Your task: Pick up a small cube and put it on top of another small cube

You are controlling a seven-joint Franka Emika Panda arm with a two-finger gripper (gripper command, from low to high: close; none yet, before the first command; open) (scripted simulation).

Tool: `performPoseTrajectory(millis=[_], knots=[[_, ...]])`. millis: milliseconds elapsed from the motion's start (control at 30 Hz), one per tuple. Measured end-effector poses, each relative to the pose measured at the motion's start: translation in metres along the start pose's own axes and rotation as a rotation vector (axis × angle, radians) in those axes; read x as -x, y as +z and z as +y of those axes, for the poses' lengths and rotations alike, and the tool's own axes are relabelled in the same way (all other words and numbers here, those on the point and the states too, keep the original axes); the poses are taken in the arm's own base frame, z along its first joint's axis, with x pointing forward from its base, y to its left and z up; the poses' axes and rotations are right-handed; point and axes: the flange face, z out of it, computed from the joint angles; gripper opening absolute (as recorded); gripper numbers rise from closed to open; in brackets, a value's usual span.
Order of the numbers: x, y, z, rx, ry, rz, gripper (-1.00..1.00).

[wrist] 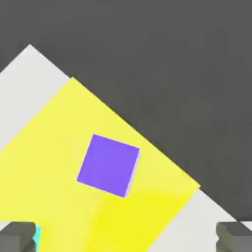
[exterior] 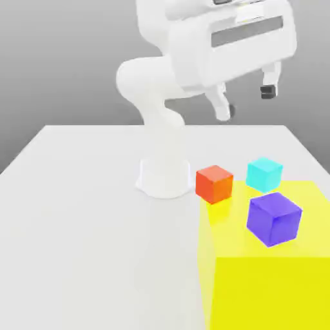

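The small orange-red cube (exterior: 214, 183) sits near the arm's base, at the far corner of a yellow block (exterior: 271, 283). A cyan cube (exterior: 264, 173) of about the same size stands to its right in the exterior view, and a sliver of the cyan cube (wrist: 37, 235) shows beside one fingertip in the hand view. My gripper (exterior: 246, 101) hangs high above both cubes, open, with nothing between its fingers (wrist: 235, 236). In the hand view my gripper (wrist: 126, 238) looks down on the yellow block.
A larger purple cube (exterior: 274, 218) rests on the yellow block's top (wrist: 54, 147), and the purple cube (wrist: 109, 165) lies under the hand. The arm's white base (exterior: 164, 177) stands left of the orange-red cube. The white table (exterior: 77, 225) stretches to the exterior view's left.
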Motion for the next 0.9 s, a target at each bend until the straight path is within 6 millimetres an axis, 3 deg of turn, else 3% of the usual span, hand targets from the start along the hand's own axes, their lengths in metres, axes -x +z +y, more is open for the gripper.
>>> performPoseTrajectory(millis=[167, 300, 533, 600, 733, 833, 900], knots=[[0.014, 0.077, -0.037, -0.137, -0.219, -0.220, 0.00], [0.038, 0.130, -0.069, -0.287, -0.392, -0.375, 0.00], [0.097, 0.197, -0.126, -0.596, -0.640, -0.588, 0.00], [0.117, 0.214, -0.135, -0.581, -0.611, -0.656, 0.00], [0.181, 0.252, -0.164, -0.460, -0.564, -0.823, 0.00], [0.222, 0.274, -0.171, -0.351, -0.504, -0.913, 0.00], [0.236, 0.283, -0.169, -0.277, -0.450, -0.936, 0.00]])
